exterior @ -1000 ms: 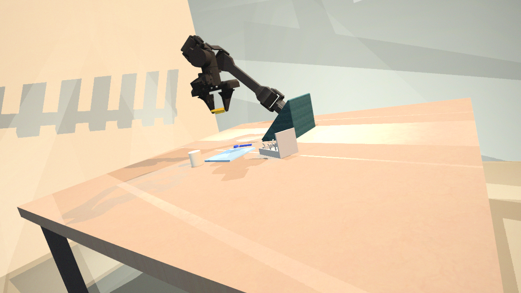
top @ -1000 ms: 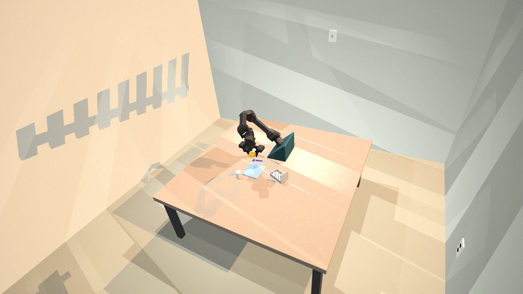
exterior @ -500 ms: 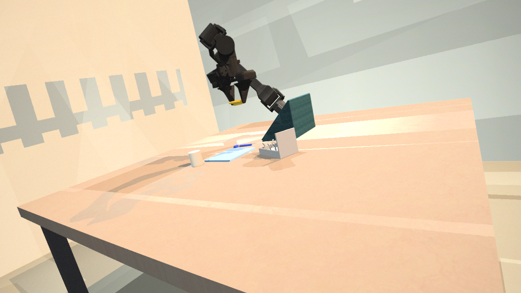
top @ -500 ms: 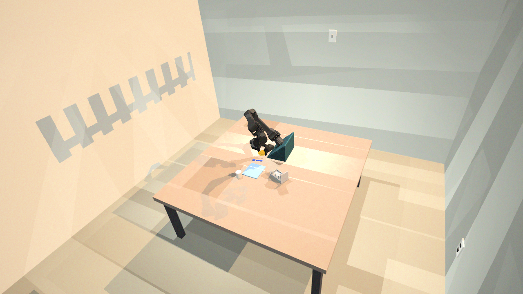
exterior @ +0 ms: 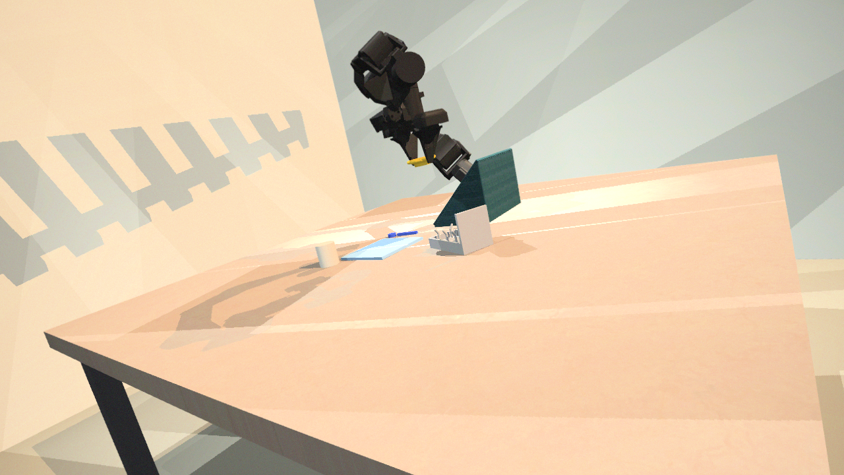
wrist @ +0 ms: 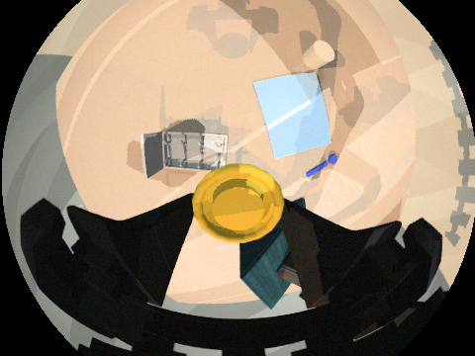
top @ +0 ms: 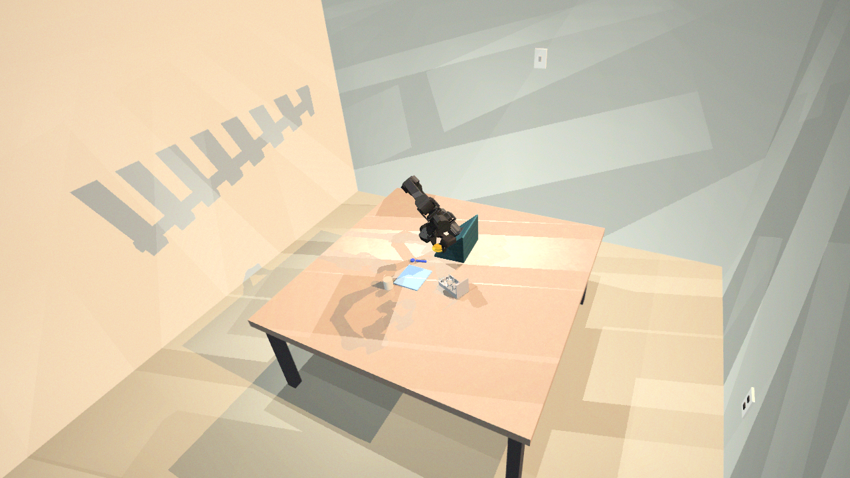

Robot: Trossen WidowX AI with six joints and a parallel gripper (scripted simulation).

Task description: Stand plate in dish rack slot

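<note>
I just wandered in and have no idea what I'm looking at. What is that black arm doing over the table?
The arm's gripper has its fingers shut on a small yellow plate and holds it in the air, above the table. The plate is meant to stand in the small white dish rack, which sits lower down beside a teal wedge. A pale blue sheet, a blue pen and a white cup lie nearby.

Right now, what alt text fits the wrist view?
A yellow plate is held between the gripper's dark fingers, above a wooden table. Beyond it lie a grey dish rack, a pale blue mat, a blue pen and a small cup.
</note>
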